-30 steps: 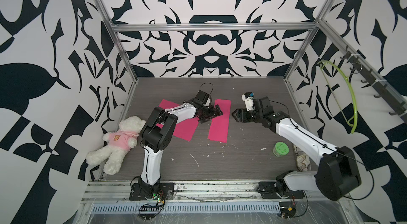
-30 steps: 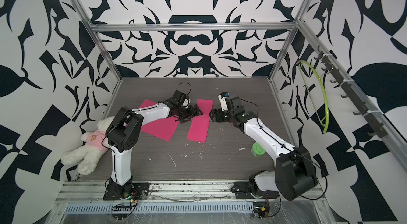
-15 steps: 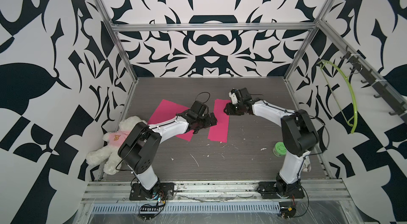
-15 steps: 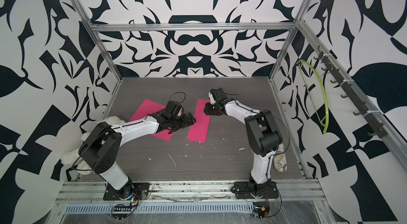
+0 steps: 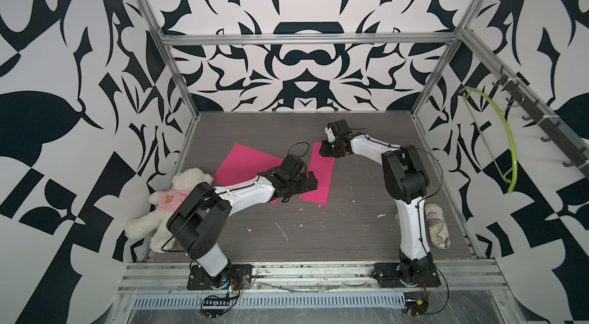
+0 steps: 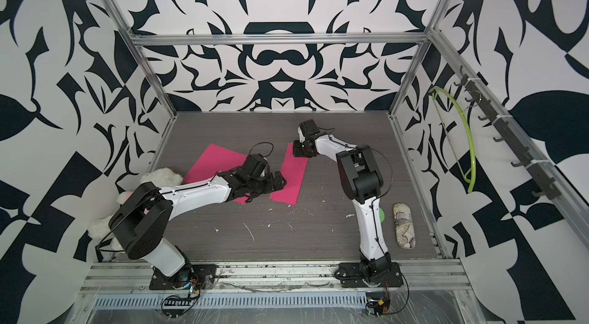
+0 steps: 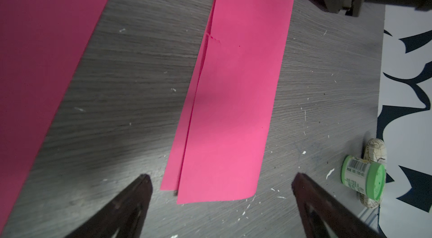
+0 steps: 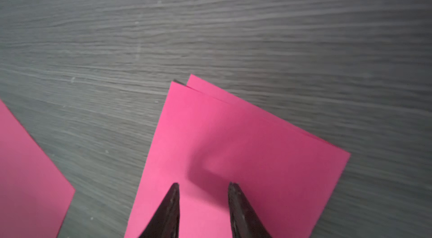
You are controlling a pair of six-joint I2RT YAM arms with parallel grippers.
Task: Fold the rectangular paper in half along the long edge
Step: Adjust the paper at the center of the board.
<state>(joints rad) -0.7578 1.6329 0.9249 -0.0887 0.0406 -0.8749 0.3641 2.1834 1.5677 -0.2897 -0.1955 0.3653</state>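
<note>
Over the last second both arms have swung. The left tool [image 5: 304,184] has drawn back from the far half of the folded pink paper [image 5: 323,179] to its near end. The right tool [image 5: 328,154] has come in over the paper's far end, and its fingers have narrowed.

The grey wood-grain table [image 5: 350,230] carries everything and is flecked with white scraps. A larger pink sheet [image 5: 245,163] lies flat and unfolded just beside the folded paper, on the left arm's side, with a strip of bare table between them. The folded paper itself lies flat as a long narrow strip. Its two layers do not quite match, so the lower one peeks out along one long edge and at the far corner.

A white teddy bear [image 5: 185,180] in a pink shirt sits well apart from the folded paper, beyond the flat sheet at the table's edge. A map-printed case [image 5: 438,227] lies well apart from the paper on the right arm's side, and a green-capped jar [image 7: 361,178] stands a little apart from that case.

In the left wrist view, the left tool's fingers stand wide apart either side of the paper's near end and hold nothing. In the right wrist view, the right tool's fingers [image 8: 174,204] are apart by a narrow gap over the top layer, with nothing between them. Whether their tips touch the paper cannot be told.
</note>
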